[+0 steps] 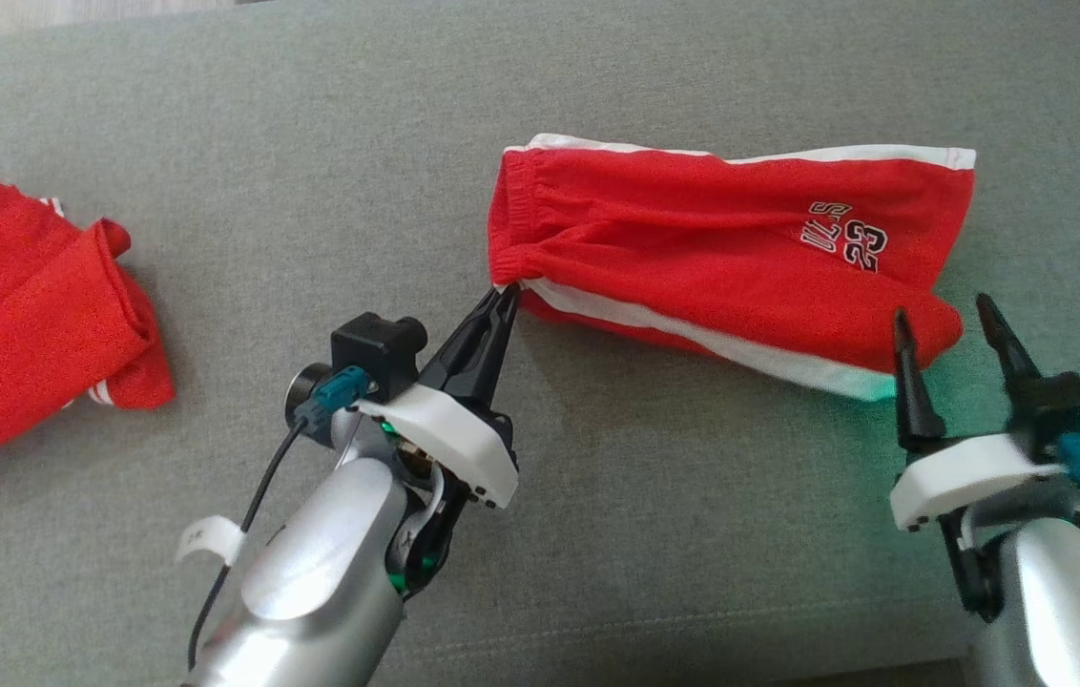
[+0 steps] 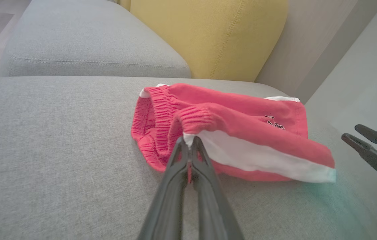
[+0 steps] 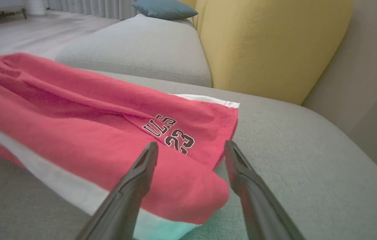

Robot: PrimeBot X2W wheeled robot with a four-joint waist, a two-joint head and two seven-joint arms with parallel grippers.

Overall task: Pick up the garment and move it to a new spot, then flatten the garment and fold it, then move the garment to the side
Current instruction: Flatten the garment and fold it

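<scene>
The garment [image 1: 693, 248] is a pair of red shorts with white side stripes and a "23" print, lying folded on the grey cushion [image 1: 330, 153]. My left gripper [image 1: 505, 294] is shut on the waistband's near corner, where the white stripe starts; the left wrist view shows the same pinch on the garment [image 2: 241, 133] by that gripper [image 2: 188, 141]. My right gripper [image 1: 945, 315] stands open over the leg hem at the garment's near right end. In the right wrist view its fingers [image 3: 145, 166] straddle the red fold of the garment [image 3: 75, 133] without closing.
A second red garment [image 1: 34, 305] lies crumpled at the cushion's left edge. A yellow back cushion [image 2: 208, 36] rises behind the seat, with another grey seat cushion [image 3: 142, 46] beyond. The right gripper's fingers [image 2: 371, 150] show in the left wrist view.
</scene>
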